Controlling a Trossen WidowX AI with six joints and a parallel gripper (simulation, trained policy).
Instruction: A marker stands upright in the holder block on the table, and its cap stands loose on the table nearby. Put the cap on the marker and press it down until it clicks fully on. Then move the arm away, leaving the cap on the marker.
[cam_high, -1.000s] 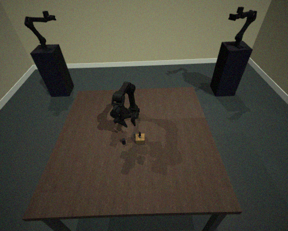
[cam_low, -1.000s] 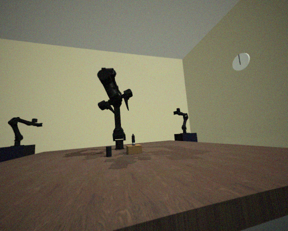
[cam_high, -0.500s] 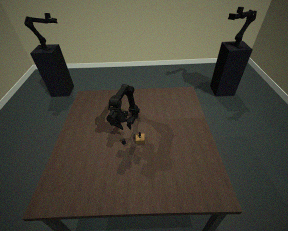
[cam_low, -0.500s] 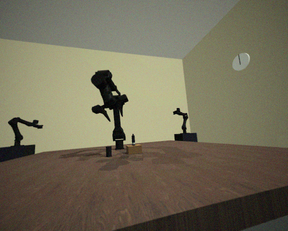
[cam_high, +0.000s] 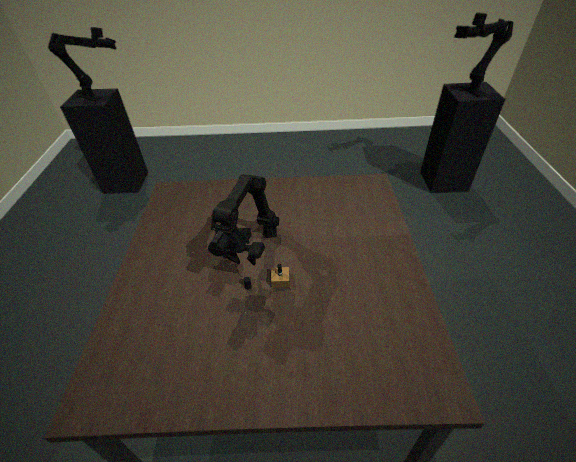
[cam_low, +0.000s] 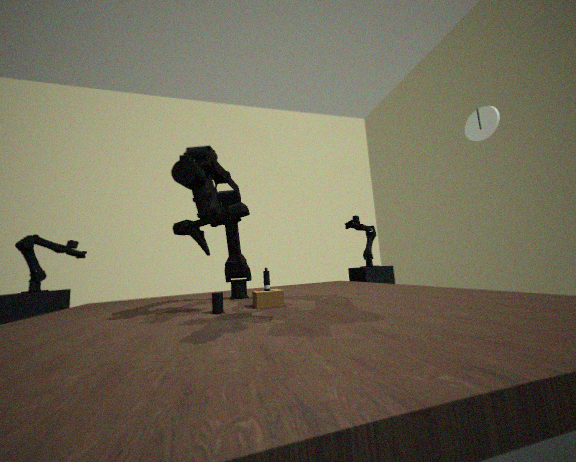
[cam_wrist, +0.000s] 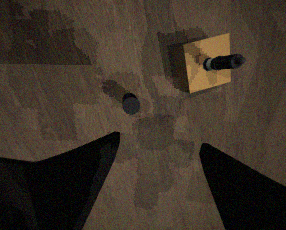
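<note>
While the gripper (cam_high: 245, 261) (cam_low: 228, 233) (cam_wrist: 161, 139) hangs well open, gripping nothing, the cap (cam_high: 247, 283) (cam_low: 217, 303) (cam_wrist: 131, 104) stands at its eleven o'clock in the wrist view, marker (cam_high: 280, 270) (cam_low: 266, 280) (cam_wrist: 225, 62) at one!

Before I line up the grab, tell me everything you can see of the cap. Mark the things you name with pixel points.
The cap (cam_high: 247, 283) (cam_low: 217, 303) (cam_wrist: 131, 104) is a small, plain, dark cylinder, material unclear. It stands upright on the table (cam_high: 265, 400) (cam_low: 300, 380), beside the yellowish holder block (cam_high: 280, 286) (cam_low: 268, 299) (cam_wrist: 215, 80), apart from it. Only the table touches it; the open gripper (cam_wrist: 160, 140) is clear.
</note>
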